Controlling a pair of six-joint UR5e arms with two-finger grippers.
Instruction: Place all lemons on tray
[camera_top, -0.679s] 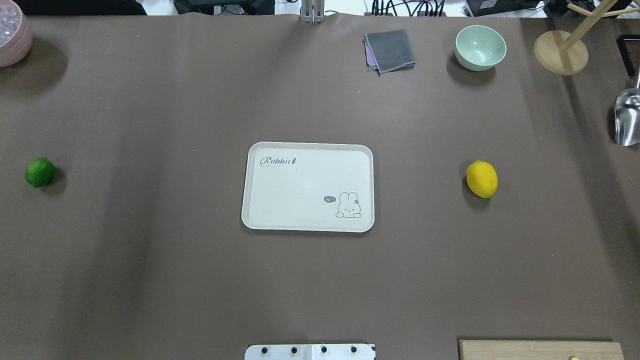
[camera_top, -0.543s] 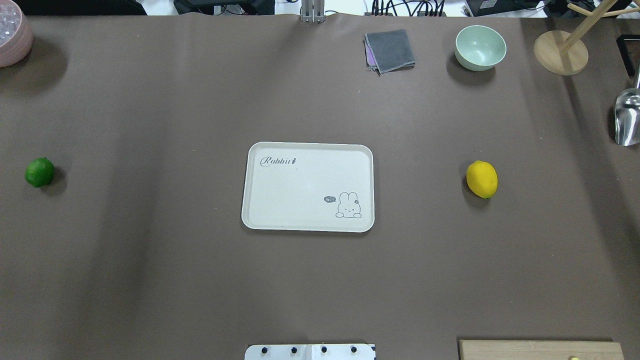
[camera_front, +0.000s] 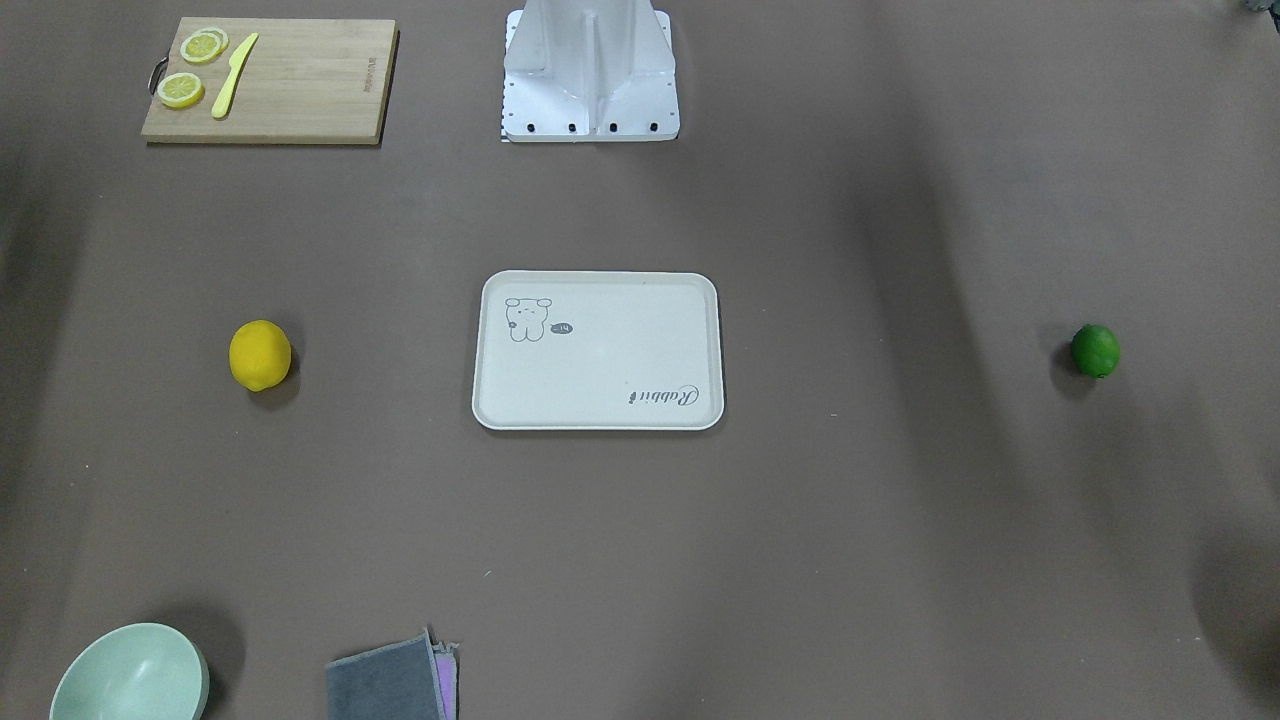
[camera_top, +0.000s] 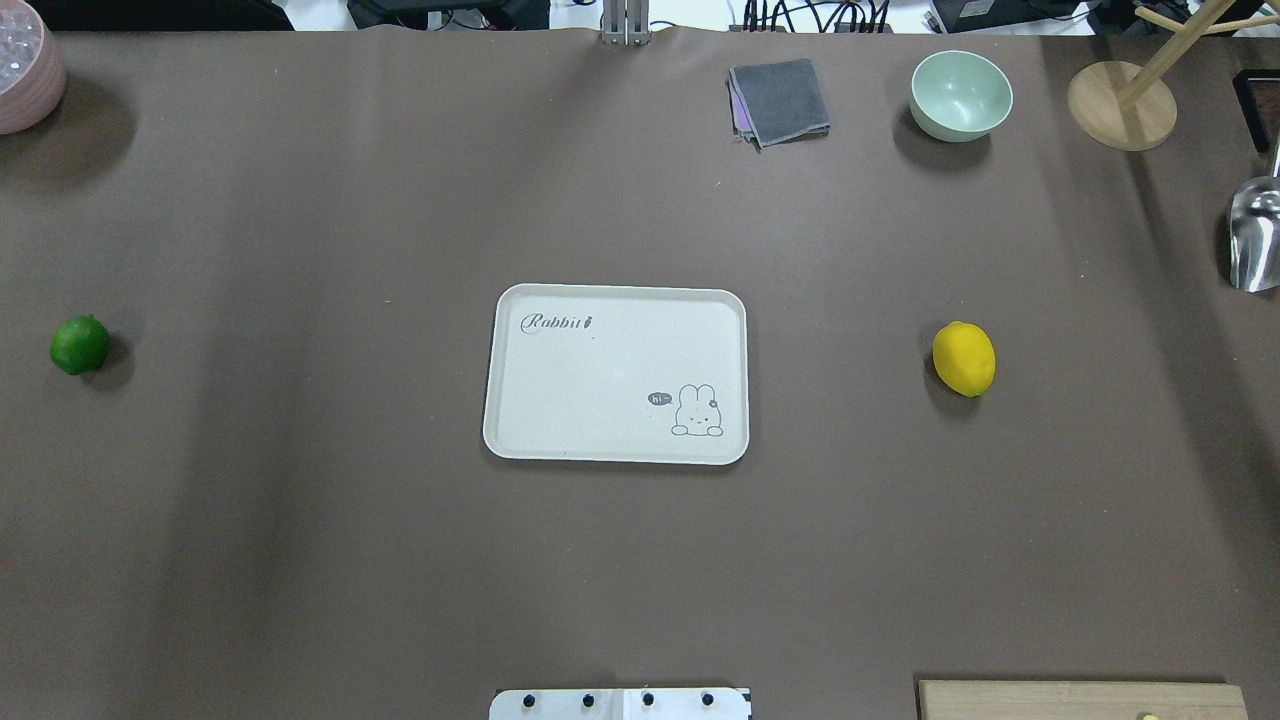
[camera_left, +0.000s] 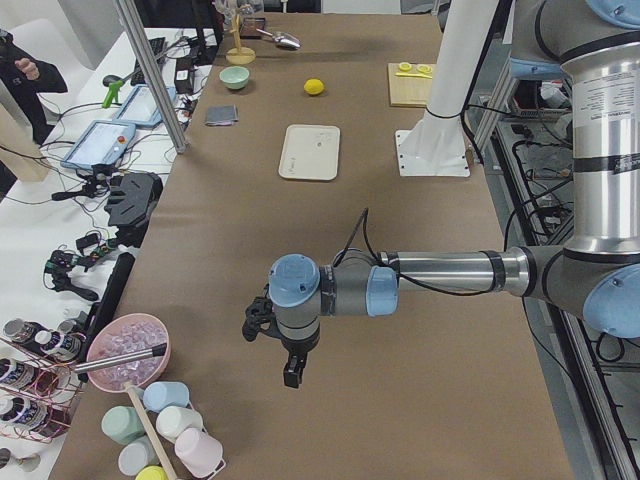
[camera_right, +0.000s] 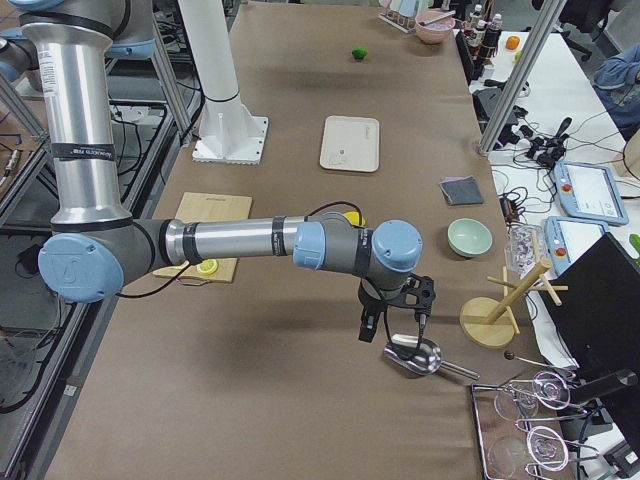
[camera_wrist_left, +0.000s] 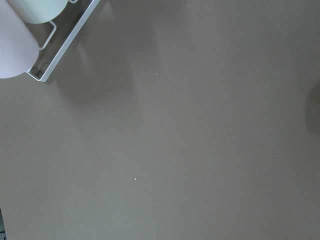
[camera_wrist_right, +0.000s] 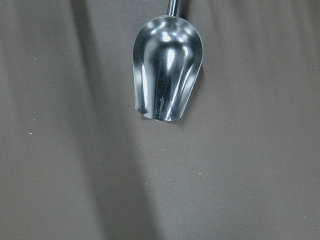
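Observation:
The cream-white tray (camera_top: 600, 380) lies in the middle of the table with nothing on it. The yellow lemon (camera_top: 964, 358) rests on the table to the tray's right. The green lemon (camera_top: 79, 344) rests far to the tray's left. Both also show in the front view: the yellow lemon (camera_front: 260, 354) and the green lemon (camera_front: 1095, 350). My left gripper (camera_left: 288, 368) hangs over the table's left end, past the green lemon. My right gripper (camera_right: 395, 325) hangs over a metal scoop (camera_wrist_right: 167, 70) at the right end. The right gripper is open, but I cannot tell whether the left gripper is open or shut.
A wooden cutting board (camera_front: 270, 80) with lemon slices and a yellow knife lies near the robot base (camera_front: 590, 70). A green bowl (camera_top: 960, 95), a grey cloth (camera_top: 780, 100) and a wooden stand (camera_top: 1120, 105) stand at the far edge. A pink bowl (camera_top: 25, 70) sits far left.

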